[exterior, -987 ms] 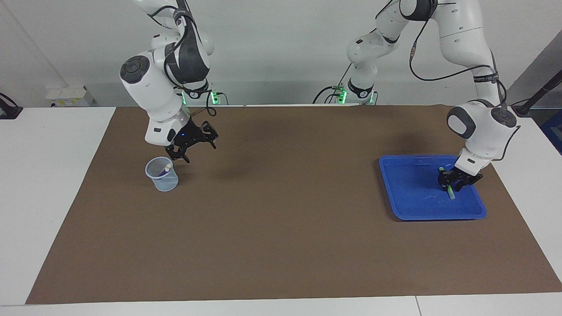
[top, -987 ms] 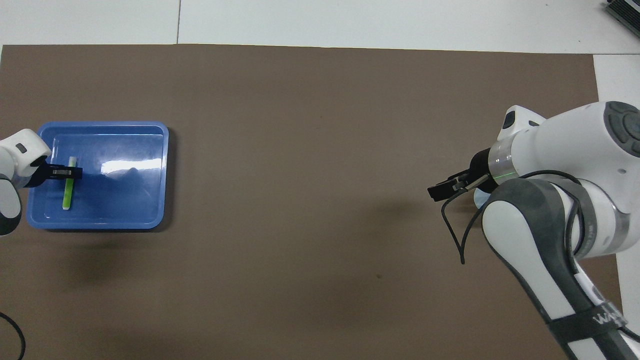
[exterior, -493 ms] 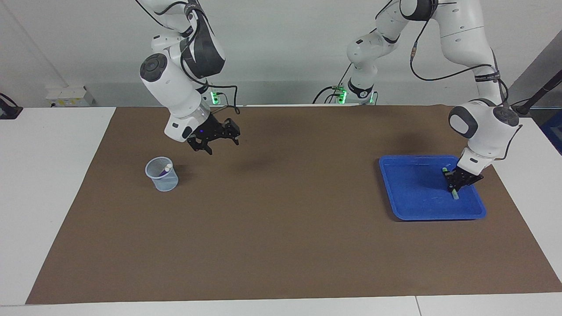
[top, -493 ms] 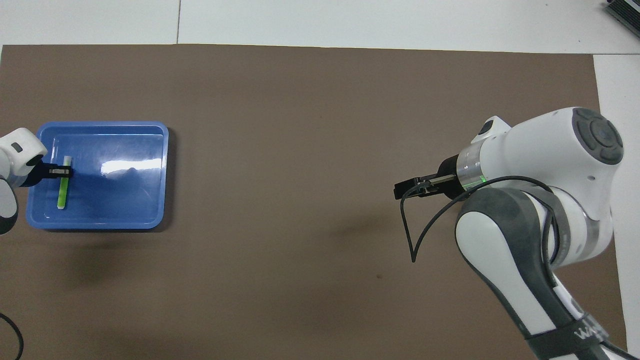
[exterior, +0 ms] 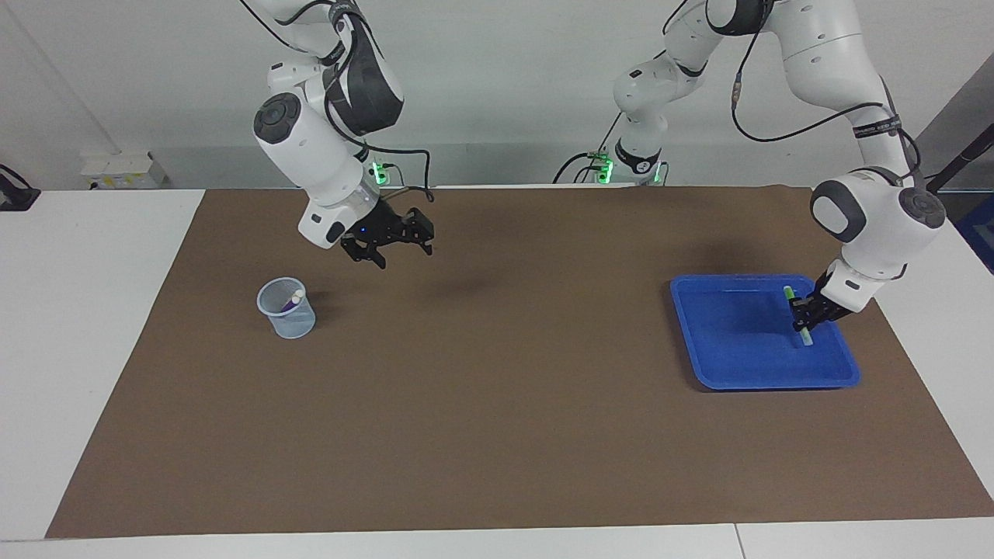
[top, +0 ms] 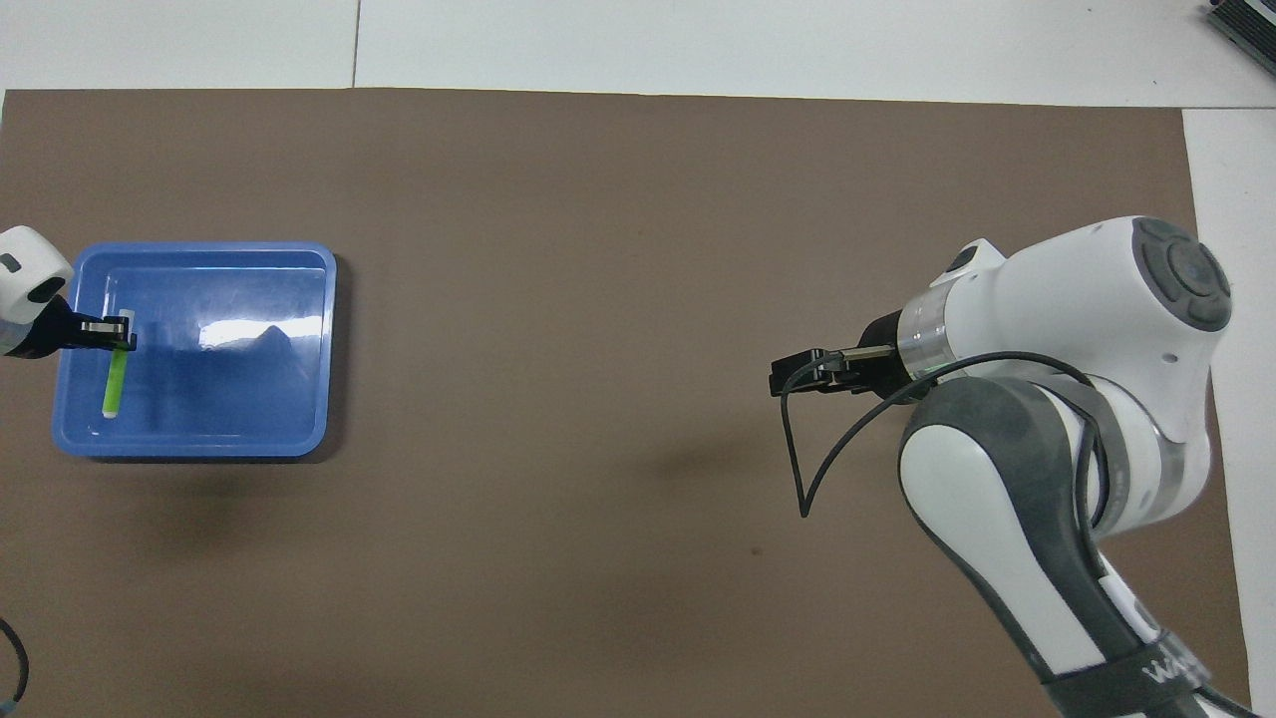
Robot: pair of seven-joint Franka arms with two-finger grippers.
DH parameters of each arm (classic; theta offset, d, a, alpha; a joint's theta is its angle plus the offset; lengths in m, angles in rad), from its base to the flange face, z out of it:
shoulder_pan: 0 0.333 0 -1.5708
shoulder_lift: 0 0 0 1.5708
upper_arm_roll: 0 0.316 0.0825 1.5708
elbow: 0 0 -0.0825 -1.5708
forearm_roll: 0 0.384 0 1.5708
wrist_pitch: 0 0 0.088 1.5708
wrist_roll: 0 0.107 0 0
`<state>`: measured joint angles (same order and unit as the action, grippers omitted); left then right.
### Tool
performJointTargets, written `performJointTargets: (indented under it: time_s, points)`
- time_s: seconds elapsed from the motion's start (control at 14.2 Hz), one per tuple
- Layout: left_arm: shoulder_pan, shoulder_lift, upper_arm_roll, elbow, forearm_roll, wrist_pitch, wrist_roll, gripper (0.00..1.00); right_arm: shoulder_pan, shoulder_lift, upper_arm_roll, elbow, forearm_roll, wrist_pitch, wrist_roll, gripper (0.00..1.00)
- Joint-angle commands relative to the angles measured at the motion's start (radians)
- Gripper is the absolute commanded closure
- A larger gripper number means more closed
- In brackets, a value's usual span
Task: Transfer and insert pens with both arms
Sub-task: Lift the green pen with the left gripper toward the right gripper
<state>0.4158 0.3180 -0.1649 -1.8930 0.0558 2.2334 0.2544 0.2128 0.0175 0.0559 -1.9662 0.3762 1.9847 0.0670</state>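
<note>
Brown mat, blue tray [exterior: 726, 365] holding green pen [exterior: 798, 317] (gripped), cup [exterior: 287, 309] with purple pen [exterior: 293, 300]

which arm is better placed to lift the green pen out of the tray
Left. The left pincer is shut on the green pen in the blue tray. The right pincer hangs open over the mat, beside the cup.

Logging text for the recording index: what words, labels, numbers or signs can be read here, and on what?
"W": first letter of white print on the right arm's strap; the rest is too blurred to read.
White print on the left arm's strap: too small to read.
Tray, cup, green pen: no text seen.
</note>
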Motion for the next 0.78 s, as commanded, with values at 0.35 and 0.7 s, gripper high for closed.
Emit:
performJointTargets:
  time_s: [0.35, 0.7]
  points:
    - [-0.094, -0.164, -0.005, 0.052, -0.026, -0.266, -0.372, 1.0, 0.011, -0.018, 0.001, -0.007, 0.099, 0.0, 0.122, 0.0]
    - [-0.152, -0.24, -0.01, 0.074, -0.148, -0.35, -0.671, 1.0, 0.011, -0.018, 0.001, -0.007, 0.122, 0.0, 0.128, 0.0]
